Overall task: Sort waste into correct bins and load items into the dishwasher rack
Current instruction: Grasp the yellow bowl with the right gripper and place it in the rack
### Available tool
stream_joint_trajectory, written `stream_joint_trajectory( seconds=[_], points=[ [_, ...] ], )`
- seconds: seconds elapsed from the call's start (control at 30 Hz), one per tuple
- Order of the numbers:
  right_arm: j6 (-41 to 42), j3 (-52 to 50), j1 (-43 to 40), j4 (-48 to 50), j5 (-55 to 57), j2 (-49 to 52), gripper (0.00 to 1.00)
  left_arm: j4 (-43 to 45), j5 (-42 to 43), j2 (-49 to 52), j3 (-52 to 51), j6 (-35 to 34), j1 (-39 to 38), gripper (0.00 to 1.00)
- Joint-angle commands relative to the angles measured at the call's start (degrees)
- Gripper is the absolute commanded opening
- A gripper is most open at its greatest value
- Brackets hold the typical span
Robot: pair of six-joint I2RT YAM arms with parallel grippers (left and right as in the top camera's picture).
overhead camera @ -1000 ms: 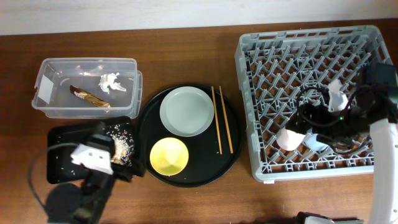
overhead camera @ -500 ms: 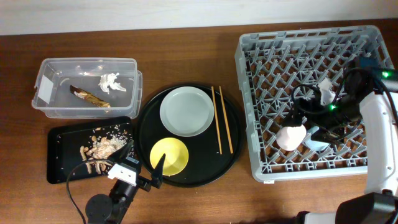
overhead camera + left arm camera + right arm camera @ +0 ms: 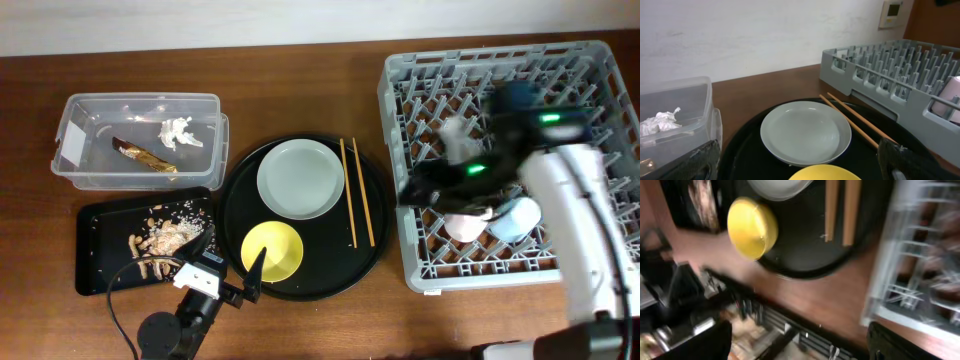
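The grey plate (image 3: 300,178), yellow bowl (image 3: 272,250) and chopsticks (image 3: 356,192) lie on the round black tray (image 3: 372,245). The pink cup (image 3: 462,225) and light-blue cup (image 3: 515,220) sit in the grey rack (image 3: 400,150). The clear tub (image 3: 90,170) holds the wrapper (image 3: 145,155) and tissue (image 3: 178,131). Food scraps (image 3: 165,238) lie in the shallow black tray (image 3: 100,250). My left gripper (image 3: 228,262) is open and empty just left of the bowl; its wrist view shows its jaws (image 3: 800,162) astride the bowl (image 3: 825,174), facing the plate (image 3: 806,131). My right gripper (image 3: 428,186), blurred, is open over the rack's left part.
The right wrist view is blurred: bowl (image 3: 752,227), chopsticks (image 3: 842,210) and the rack's edge (image 3: 920,255) lie below the open jaws (image 3: 800,345). The left wrist view shows chopsticks (image 3: 855,122), the rack (image 3: 890,75) on the right and the tub (image 3: 675,107) on the left.
My right arm has swung left across the rack, away from the two cups. My left gripper came down beside the bowl, then stayed still.
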Motion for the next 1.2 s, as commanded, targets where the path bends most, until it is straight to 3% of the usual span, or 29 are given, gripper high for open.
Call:
stream_joint_trajectory(
  seconds=[0.0,0.1,0.3,0.4,0.53,0.63,0.73,0.97,1.07,1.17],
  points=[
    [15.8,-0.6,22.8,9.1,13.4,-0.3,0.9,0.1,0.8,-0.5,-0.5,0.5,-0.3,0.99],
    [28.3,-1.8,33.9,20.0,19.3,3.3,0.93,0.1,0.8,-0.5,-0.5,0.5,-0.3,0.99],
    [38.4,-1.8,37.8,28.3,25.0,18.0,0.7,0.1,0.8,-0.5,-0.5,0.5,-0.3,0.99],
    [38.4,-1.8,38.2,28.4,21.2,24.9,0.55,0.1,0.8,-0.5,-0.5,0.5,-0.3,0.99],
    [38.4,-1.8,39.7,27.8,20.3,28.1,0.13,0.1,0.8,-0.5,-0.5,0.5,-0.3,0.99],
    [35.5,-1.8,38.4,27.1,20.5,24.0,0.04,0.1,0.8,-0.5,-0.5,0.5,-0.3,0.99],
    [31.9,-1.8,36.5,24.2,25.9,15.2,0.04,0.1,0.8,-0.5,-0.5,0.5,-0.3,0.99],
    [32.0,-1.8,23.6,15.1,70.4,-10.0,0.04,0.1,0.8,-0.5,-0.5,0.5,-0.3,0.99],
    [32.0,-1.8,14.0,15.8,87.2,-9.6,0.04,0.1,0.8,-0.5,-0.5,0.5,-0.3,0.99],
    [32.0,-1.8,7.6,18.3,90.5,-4.2,0.04,0.1,0.8,-0.5,-0.5,0.5,-0.3,0.99]
  ],
)
